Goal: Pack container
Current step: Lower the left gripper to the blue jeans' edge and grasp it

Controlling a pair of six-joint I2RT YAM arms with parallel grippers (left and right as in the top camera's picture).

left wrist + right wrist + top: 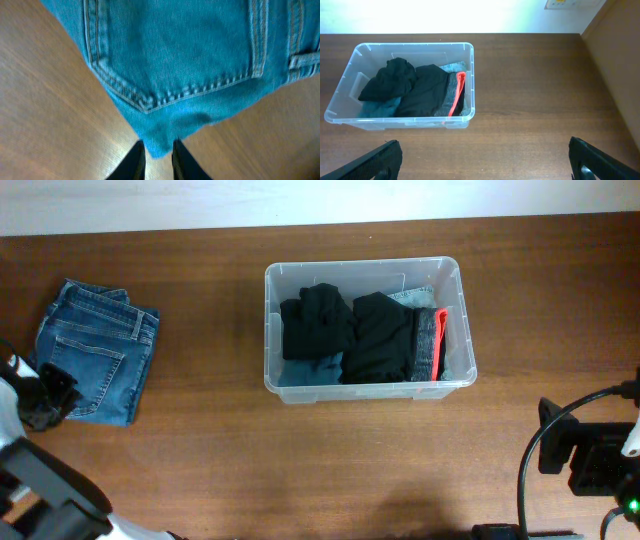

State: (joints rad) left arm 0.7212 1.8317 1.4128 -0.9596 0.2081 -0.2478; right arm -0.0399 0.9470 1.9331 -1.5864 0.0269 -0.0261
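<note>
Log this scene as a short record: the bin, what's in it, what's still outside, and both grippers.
container: clear bin, mid-table, no lid on it
inside: black clothes, grey garment with a red band, some blue denim
outside: folded jeans on the table, left of the bin
left gripper: fingers narrowly apart, above a corner of the jeans; not gripping it
right gripper: open wide, empty, apart from the bin
</note>
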